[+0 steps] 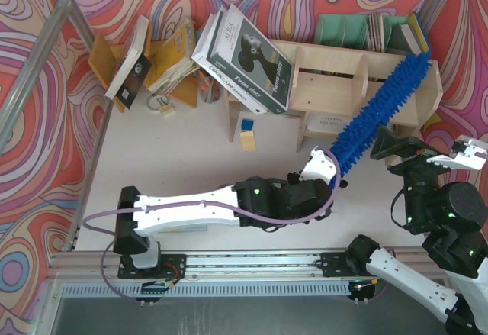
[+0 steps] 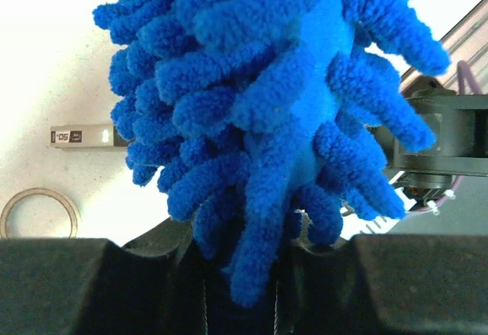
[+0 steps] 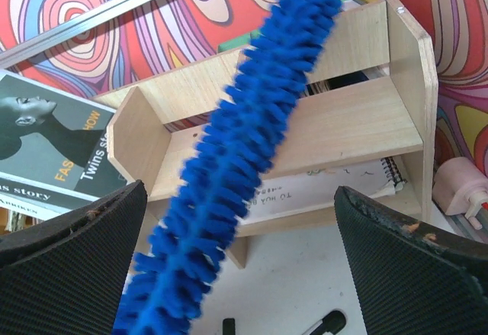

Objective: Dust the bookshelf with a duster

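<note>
1. The duster (image 1: 377,114) is a long, flat wand of bright-blue fluffy fibre fingers, soft and springy. It slants from just in front of the bookshelf (image 1: 335,72) up across the shelf's right half, and its tip reaches the top right corner. This slant probably lets its whole length brush the top board and front edges in one sweep. Whether the fibres actually press on the wood cannot be told.
2. The left gripper (image 1: 328,169) sits in front of the bookshelf, clamped tight on the duster's near end. In the wrist view its dark fingers (image 2: 91,281) are half buried in blue fluff. Gripping at the very end likely gives the longest reach.
3. The bookshelf is pale bare plywood with two tiers, smooth flat boards and upright dividers. A spiral notebook (image 3: 320,194) lies on its lower tier near the right end.
4. The right gripper (image 1: 431,150) hangs off the bookshelf's front right, jaws spread wide and holding nothing. It faces the shelf and seems to be kept clear of the sweep.
5. Large glossy books (image 1: 244,56) lean against the bookshelf's left end, and a green file holder (image 1: 343,30) stands behind it.
</note>
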Robot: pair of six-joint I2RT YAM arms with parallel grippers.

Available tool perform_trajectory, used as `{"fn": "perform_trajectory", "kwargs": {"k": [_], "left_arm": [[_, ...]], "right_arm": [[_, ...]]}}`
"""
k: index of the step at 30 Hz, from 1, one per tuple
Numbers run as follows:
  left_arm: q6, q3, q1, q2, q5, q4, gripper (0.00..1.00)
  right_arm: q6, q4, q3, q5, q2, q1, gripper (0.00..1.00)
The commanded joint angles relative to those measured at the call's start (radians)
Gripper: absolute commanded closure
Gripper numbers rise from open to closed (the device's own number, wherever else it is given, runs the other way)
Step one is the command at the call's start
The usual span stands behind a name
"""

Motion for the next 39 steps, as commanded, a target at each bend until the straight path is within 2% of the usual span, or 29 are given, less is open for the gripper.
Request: {"fn": "perform_trajectory", "kwargs": {"k": [1, 6, 18, 27, 32, 39], "left_arm": [[0.097, 0.057, 0.005, 0.061, 0.02, -0.024, 1.0], [0.102, 0.034, 0.043, 0.076, 0.111, 0.039, 1.0], [0.139, 0.08, 0.075, 0.196, 0.167, 0.015, 1.0], [0.116, 0.043, 0.071, 0.164, 0.182, 0.047, 1.0], [0.102, 0.027, 0.076, 0.131, 0.125, 0.1, 1.0], [0.082, 0.035, 0.124, 0.119, 0.135, 0.144, 1.0]], "right_arm": [[-0.006, 0.001, 0.01, 0.007, 0.011, 0.004, 0.01], [0.019, -0.014, -0.01, 0.004, 0.023, 0.004, 0.01], [-0.062, 0.086, -0.188, 0.083, 0.028, 0.004, 0.01], [-0.073, 0.119, -0.237, 0.084, 0.006, 0.004, 0.01], [-0.067, 0.122, -0.244, 0.081, -0.014, 0.004, 0.01], [-0.063, 0.131, -0.254, 0.069, -0.048, 0.004, 0.02]]}}
